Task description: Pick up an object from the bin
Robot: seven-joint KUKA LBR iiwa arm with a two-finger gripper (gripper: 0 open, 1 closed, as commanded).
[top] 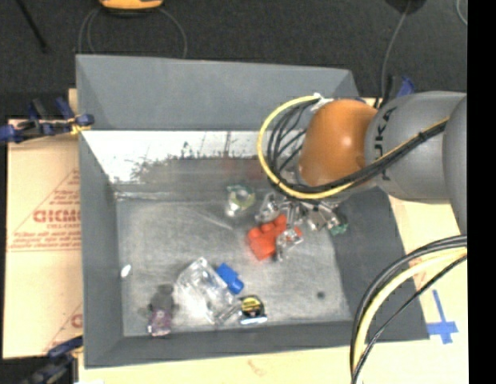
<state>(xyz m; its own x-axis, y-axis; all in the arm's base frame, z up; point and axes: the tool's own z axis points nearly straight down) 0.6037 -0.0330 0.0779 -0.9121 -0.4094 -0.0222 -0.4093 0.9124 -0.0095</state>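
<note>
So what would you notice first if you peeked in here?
The big grey arm with its round orange cover, stretched in from the right, catches the eye first. Its pincer hangs right by a bright red chunky thing near the middle of the grey metal bin. Towards the front lies a crumpled clear plastic piece with a small blue block against it.

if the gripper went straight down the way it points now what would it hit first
Most likely the red object right of the middle of the bin: the gripper points down at its right edge. Depth is unclear, so it may already touch it.
</note>
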